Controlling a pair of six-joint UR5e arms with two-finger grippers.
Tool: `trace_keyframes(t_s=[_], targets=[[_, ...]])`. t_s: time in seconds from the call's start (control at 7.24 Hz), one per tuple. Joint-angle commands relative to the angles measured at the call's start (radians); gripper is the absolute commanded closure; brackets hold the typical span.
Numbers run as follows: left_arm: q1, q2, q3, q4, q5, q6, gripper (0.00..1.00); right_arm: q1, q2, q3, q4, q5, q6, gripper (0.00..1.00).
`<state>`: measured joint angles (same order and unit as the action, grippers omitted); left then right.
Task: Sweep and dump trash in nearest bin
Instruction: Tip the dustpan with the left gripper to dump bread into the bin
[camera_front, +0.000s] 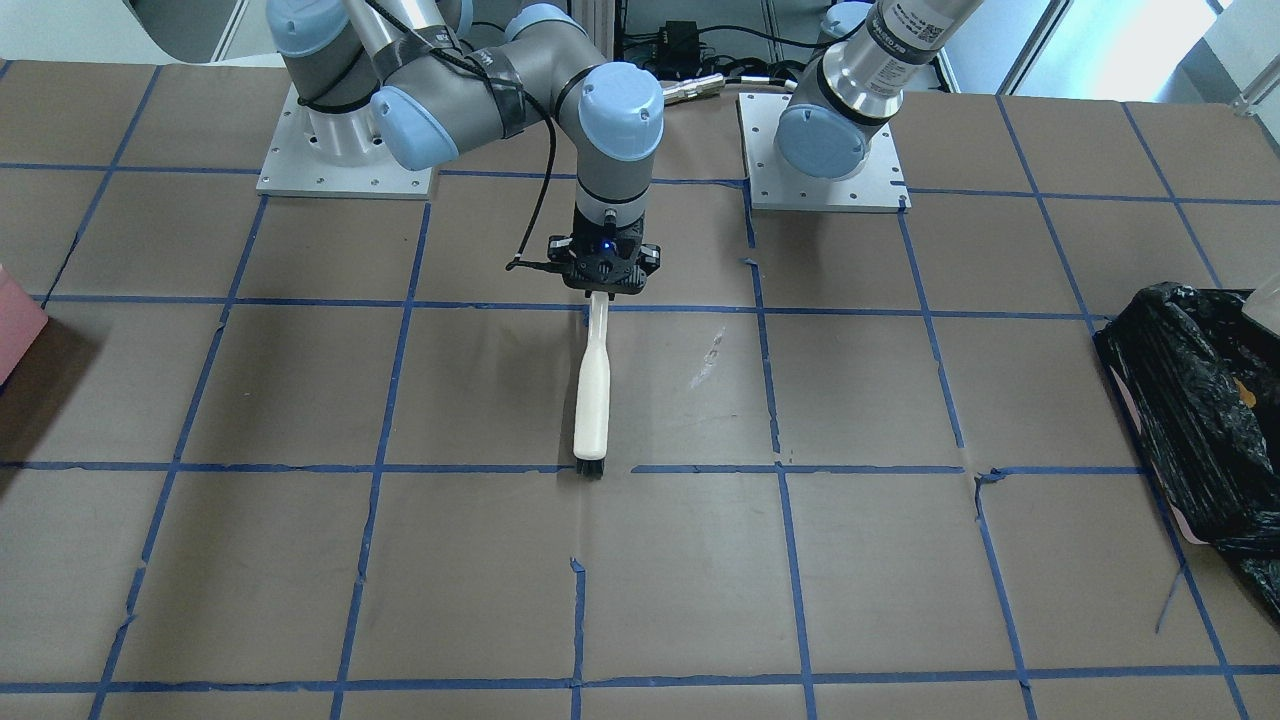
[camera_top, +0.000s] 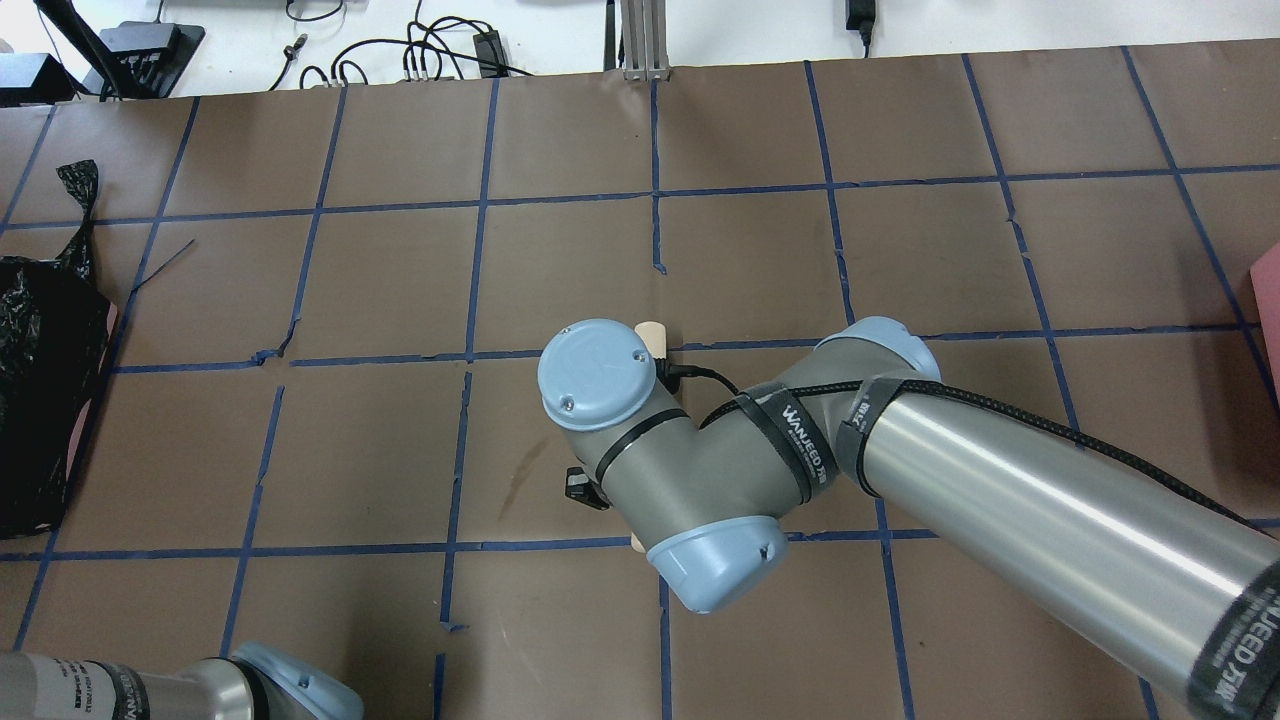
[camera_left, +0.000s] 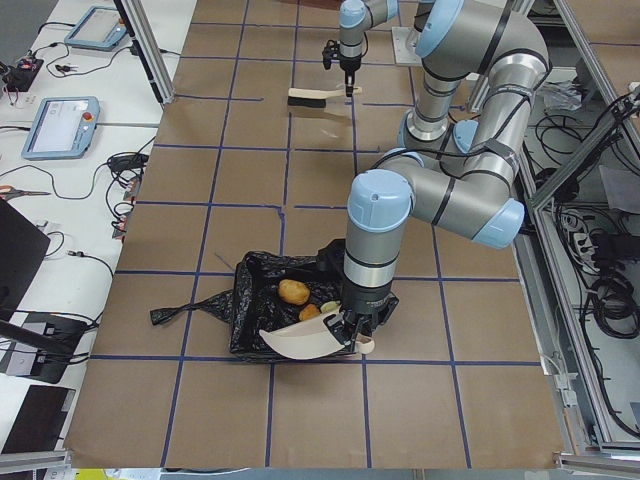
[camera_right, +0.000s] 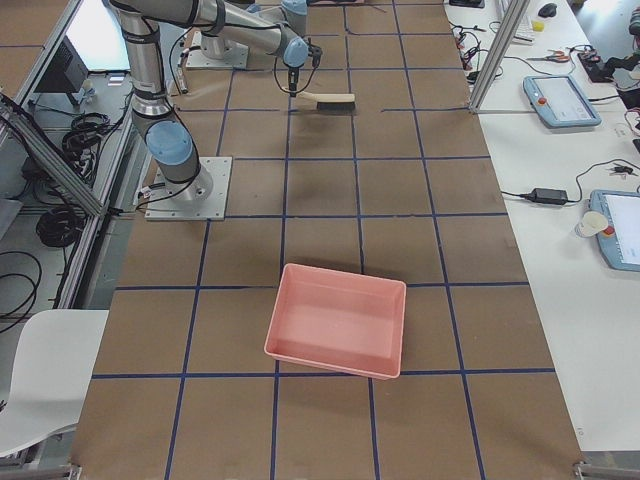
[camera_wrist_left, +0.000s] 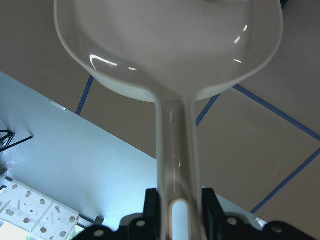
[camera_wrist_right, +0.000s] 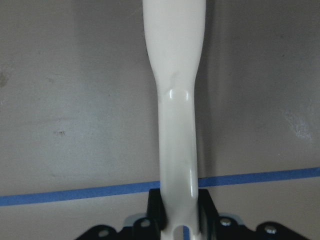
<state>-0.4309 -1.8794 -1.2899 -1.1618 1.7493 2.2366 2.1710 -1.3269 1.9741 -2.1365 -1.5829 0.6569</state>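
Observation:
The trash lies inside the bin (camera_left: 250, 300) on the black bag: two brown lumps (camera_left: 293, 291) and a pale chunk (camera_left: 311, 312). My left gripper (camera_wrist_left: 180, 206) is shut on the handle of a white dustpan (camera_left: 303, 343), which hangs tilted at the bin's near edge. The dustpan (camera_wrist_left: 170, 45) looks empty. At the table's middle my right gripper (camera_front: 603, 278) is shut on the white handle of a brush (camera_front: 592, 390), whose black bristles (camera_front: 589, 467) rest on the table. The handle (camera_wrist_right: 175, 100) runs straight out from the fingers.
The bin (camera_front: 1200, 420) stands at the table's end on my left. A pink tray (camera_right: 340, 320) sits at the opposite end. Brown paper with a blue tape grid covers the table (camera_front: 300, 560). Both arm bases are bolted along the robot's edge.

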Motion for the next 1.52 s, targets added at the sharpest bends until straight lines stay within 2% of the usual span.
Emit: trace_keyframes(t_s=[0.0,0.14,0.28,0.69,0.83,1.38], targets=[[-0.008,0.022,0.009,0.004,0.015,0.003,1.00,0.001,0.000,0.005,0.000,0.001,0.004,0.63],[-0.018,0.037,0.012,0.002,0.016,0.003,1.00,0.000,0.000,0.005,-0.003,0.000,0.004,0.24],[-0.034,0.054,0.008,0.001,0.051,0.003,1.00,0.000,0.000,0.003,-0.005,0.000,0.006,0.11],[-0.116,0.107,0.008,-0.013,0.082,-0.020,1.00,-0.013,-0.001,-0.038,-0.007,-0.002,0.004,0.08],[-0.130,0.112,0.003,-0.036,0.082,-0.067,1.00,-0.017,-0.001,-0.097,0.006,-0.002,0.006,0.04],[-0.253,0.124,0.004,-0.174,0.081,-0.364,1.00,-0.072,-0.011,-0.282,0.145,-0.005,-0.026,0.03]])
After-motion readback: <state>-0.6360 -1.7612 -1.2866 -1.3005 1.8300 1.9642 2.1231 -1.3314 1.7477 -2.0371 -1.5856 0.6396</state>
